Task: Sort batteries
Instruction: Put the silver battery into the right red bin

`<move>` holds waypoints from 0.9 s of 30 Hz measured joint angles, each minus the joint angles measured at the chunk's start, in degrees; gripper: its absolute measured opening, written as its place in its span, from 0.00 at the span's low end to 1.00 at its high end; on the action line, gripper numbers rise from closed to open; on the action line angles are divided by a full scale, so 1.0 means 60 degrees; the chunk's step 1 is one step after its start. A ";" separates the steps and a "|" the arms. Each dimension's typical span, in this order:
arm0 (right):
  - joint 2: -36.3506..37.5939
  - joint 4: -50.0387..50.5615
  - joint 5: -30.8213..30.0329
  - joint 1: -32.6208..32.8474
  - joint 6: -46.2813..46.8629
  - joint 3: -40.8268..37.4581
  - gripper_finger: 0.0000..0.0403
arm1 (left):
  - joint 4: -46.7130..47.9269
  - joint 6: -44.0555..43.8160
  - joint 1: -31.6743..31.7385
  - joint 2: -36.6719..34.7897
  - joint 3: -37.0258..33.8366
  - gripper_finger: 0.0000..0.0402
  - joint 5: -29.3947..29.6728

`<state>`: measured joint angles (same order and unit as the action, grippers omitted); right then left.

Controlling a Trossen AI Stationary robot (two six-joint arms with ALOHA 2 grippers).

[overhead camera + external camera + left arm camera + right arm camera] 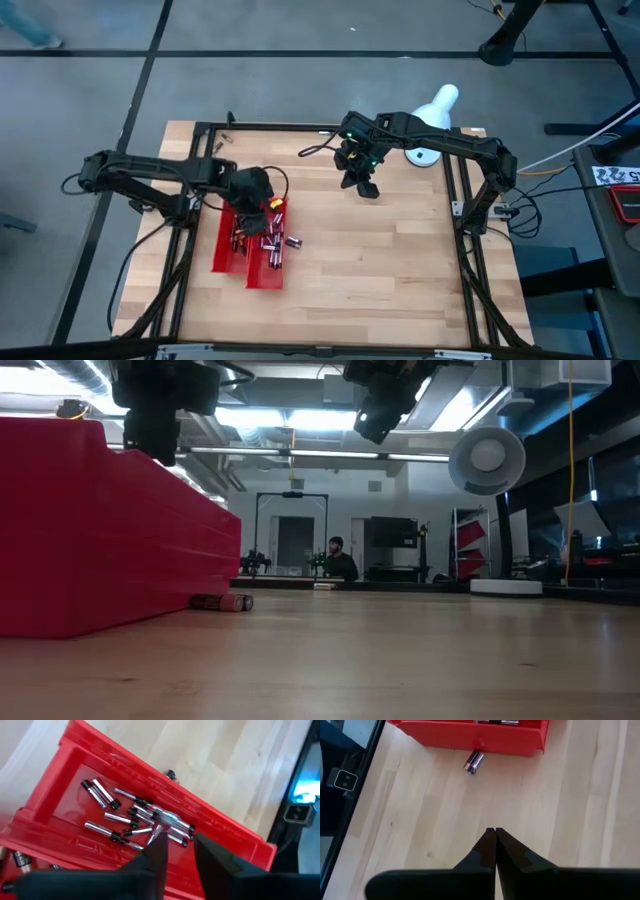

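High view: two red trays [228, 252], one stray battery [293, 241] alongside.

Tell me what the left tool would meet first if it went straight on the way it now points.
Most likely the pile of batteries lying in the red tray. The left tool hangs above that tray with its fingers a little apart, aimed down at the pile. How far above it is cannot be judged well.
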<state>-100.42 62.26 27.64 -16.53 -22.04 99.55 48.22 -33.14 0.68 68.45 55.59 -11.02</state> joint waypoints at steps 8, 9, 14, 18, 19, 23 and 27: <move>0.0000 -0.0018 0.0004 0.0000 -0.0154 0.0000 0.01 | 0.0036 -0.0287 -0.0130 0.0000 0.0000 0.39 0.0505; 0.0000 -0.0018 0.0004 0.0000 -0.0147 0.0000 0.01 | 0.0037 0.0005 -0.0095 0.0000 0.0000 0.40 0.0509; 0.0000 -0.0232 0.0015 0.0011 0.1182 0.0000 0.01 | 0.0013 0.1767 0.0135 0.0000 0.0000 0.41 0.0509; 0.0000 -0.1188 -0.0336 0.0349 0.2846 0.0000 0.01 | 0.0244 0.3696 0.0291 -0.0225 0.0000 0.40 0.0503; 0.0000 -0.1514 -0.0603 0.0511 0.3212 0.0000 0.01 | 0.0361 0.4173 0.0334 -0.0333 0.0000 0.39 0.0507; -0.0001 -0.2155 -0.1788 0.1275 0.4862 0.0000 0.01 | 0.0801 0.5749 0.0546 -0.1051 0.0000 0.38 0.0487; -0.0004 -0.2200 -0.3544 0.2261 0.6751 0.0000 0.01 | 0.0945 0.6883 0.0888 -0.2114 0.0000 0.37 0.0487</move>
<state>-100.44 49.06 6.38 -2.97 18.47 99.55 53.89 8.16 6.01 55.76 55.59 -8.10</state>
